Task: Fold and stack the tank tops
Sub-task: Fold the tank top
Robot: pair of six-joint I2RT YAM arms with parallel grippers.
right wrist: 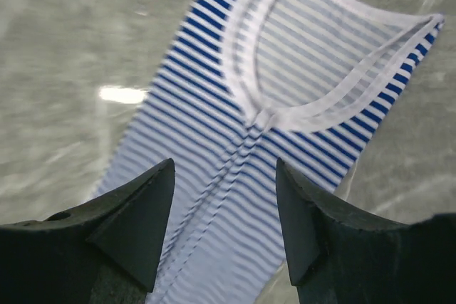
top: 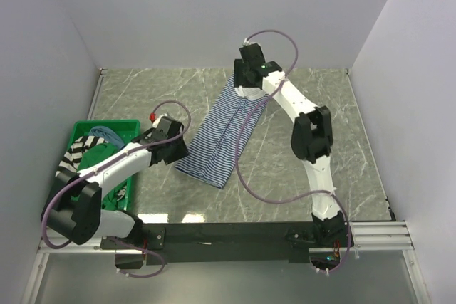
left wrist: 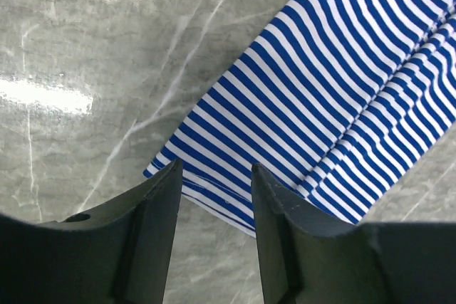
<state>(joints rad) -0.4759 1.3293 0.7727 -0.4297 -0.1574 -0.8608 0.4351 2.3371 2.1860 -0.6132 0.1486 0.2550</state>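
Fingers (left wrist: 153,226) apart on left gripper (left wrist: 216,183) and right gripper (right wrist: 224,190); hover over thin-striped navy-white tank top (top: 214,140) folded lengthwise on marbled desk (top: 142,97)

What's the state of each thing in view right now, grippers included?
thin striped tank top: flat on the table, sides folded in to a long strip, not held.
left gripper: open, empty, over the top's hem corner.
right gripper: open, empty, over the neckline end.
green bin: upright at the table's left, cloth heaped inside.
black-white striped top: crumpled in the bin, unfolded.
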